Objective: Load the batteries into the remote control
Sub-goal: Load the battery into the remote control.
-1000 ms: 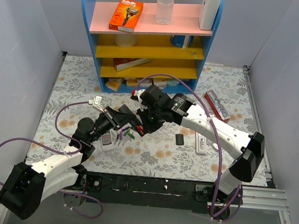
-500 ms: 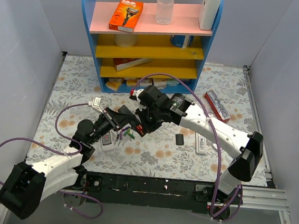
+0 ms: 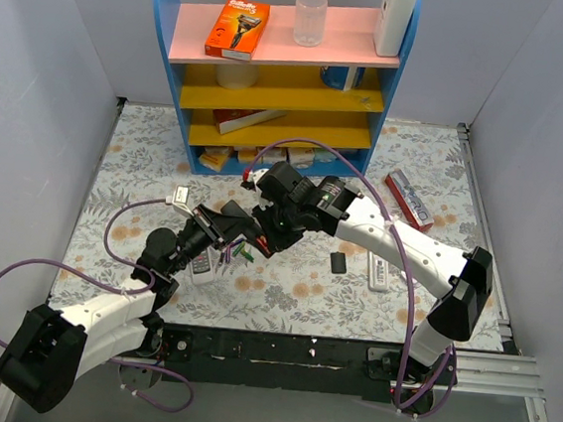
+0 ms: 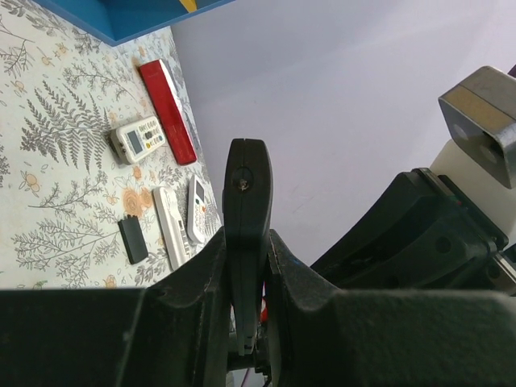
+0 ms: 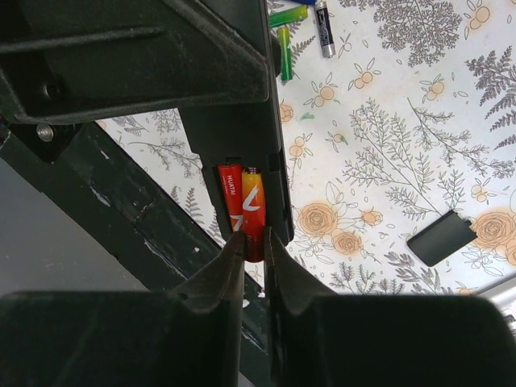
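Note:
My left gripper (image 3: 226, 228) (image 4: 246, 250) is shut on the slim black remote control (image 4: 247, 201) and holds it off the table, its open battery bay facing the right wrist camera (image 5: 234, 137). One red battery (image 5: 229, 197) lies in the bay. My right gripper (image 3: 270, 238) (image 5: 254, 242) is opening at the end of a red-orange battery (image 5: 253, 205) that sits in the bay beside the first. Loose green batteries (image 5: 285, 32) and a dark one (image 5: 322, 20) lie on the table below. The black battery cover (image 5: 439, 238) (image 3: 338, 262) lies on the cloth.
A grey-white remote (image 3: 203, 263) lies under the left gripper. White remotes (image 3: 379, 271) and a red box (image 3: 408, 198) lie to the right. A blue shelf unit (image 3: 274, 81) stands at the back. Purple cables loop round both arms.
The right arm has edged slightly to the left toward the held remote. The left arm has barely moved.

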Controlling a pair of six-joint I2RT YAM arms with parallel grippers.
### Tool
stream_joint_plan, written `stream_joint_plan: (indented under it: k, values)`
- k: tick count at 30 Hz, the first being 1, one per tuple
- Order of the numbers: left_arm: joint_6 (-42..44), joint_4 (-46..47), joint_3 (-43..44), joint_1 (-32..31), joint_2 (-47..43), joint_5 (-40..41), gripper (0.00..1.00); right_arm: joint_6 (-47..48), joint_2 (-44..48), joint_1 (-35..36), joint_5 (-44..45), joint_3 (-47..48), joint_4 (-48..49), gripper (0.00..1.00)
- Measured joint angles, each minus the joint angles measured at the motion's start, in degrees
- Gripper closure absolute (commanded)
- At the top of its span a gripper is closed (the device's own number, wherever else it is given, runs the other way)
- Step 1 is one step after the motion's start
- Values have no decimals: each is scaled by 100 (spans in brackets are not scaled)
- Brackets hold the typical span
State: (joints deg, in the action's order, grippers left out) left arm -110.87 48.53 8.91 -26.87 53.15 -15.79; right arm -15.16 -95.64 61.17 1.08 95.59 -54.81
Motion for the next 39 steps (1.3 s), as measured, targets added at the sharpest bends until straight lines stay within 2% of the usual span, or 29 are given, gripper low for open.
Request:
stream_joint_plan:
  k: [6, 19, 24, 27, 35, 39]
  values:
    - [-229, 168, -168, -17, 0, 35, 100, -7, -11, 39, 28, 0, -55, 76]
    - [-358, 415, -295, -42, 2, 96, 100, 42, -11, 63, 133, 240, -81, 59]
    - [-358, 398, -295, -44, 0, 109, 100, 293, 9, 63, 83, 402, -52, 59]
    - [-361, 293, -293, -48, 0, 98, 100, 852, 267, 63, -55, 254, 173, 59]
    - [-361, -293, 26, -48, 4, -243, 100, 3206, 2227, 74, -732, -1486, 1003, 59]
    - [-361, -538, 221, -48, 0, -444, 100, 4203, 2682, 74, -1119, -1932, 1263, 60]
